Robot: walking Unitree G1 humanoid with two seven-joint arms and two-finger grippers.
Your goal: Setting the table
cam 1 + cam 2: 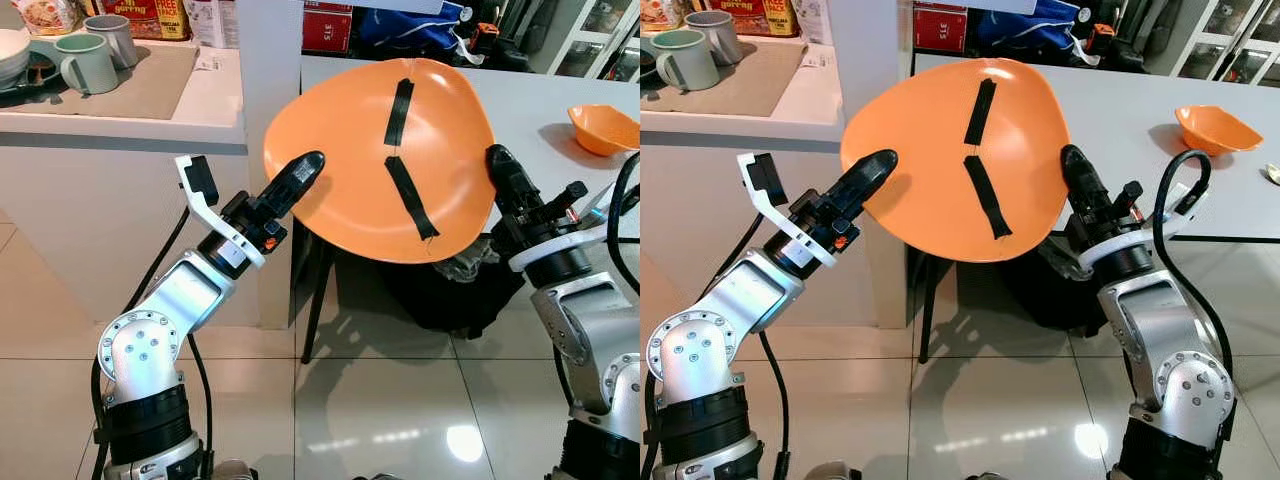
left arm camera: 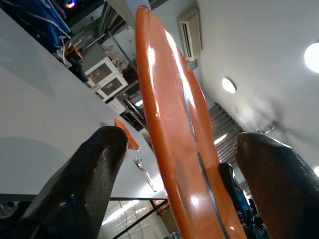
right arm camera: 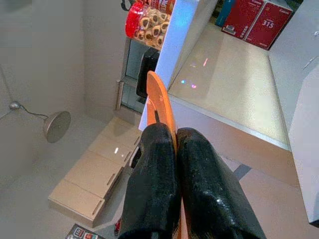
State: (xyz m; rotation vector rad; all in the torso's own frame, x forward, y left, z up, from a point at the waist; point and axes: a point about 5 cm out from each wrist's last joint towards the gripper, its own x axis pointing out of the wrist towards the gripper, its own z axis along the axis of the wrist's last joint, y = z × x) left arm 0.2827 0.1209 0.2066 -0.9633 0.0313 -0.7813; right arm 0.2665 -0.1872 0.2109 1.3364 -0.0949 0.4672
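Plate (image 1: 380, 160), orange and marked with two strips of black tape (image 1: 405, 175), was held in the air between both arms, tilted steeply with its face toward the camera, in front of the near edge of the grey bench (image 1: 1160, 170). The right gripper (image 3: 175, 149) had its fingers clamped together on the plate's right rim, as the right wrist view showed. The left gripper (image 2: 179, 149) had its fingers apart, straddling the left rim without pinching it; one finger lay across the plate's face in the head views.

To do the step well, the plate probably needed levelling before it went over the bench edge. The right-hand pinch was judged to carry the load, so the left fingers should close or support from below before any tilt.

An orange bowl (image 1: 603, 127) sat toward the bench's far right edge, well apart from the plate. Two mugs (image 1: 90, 55) stood on the counter (image 1: 215, 105) to the left.
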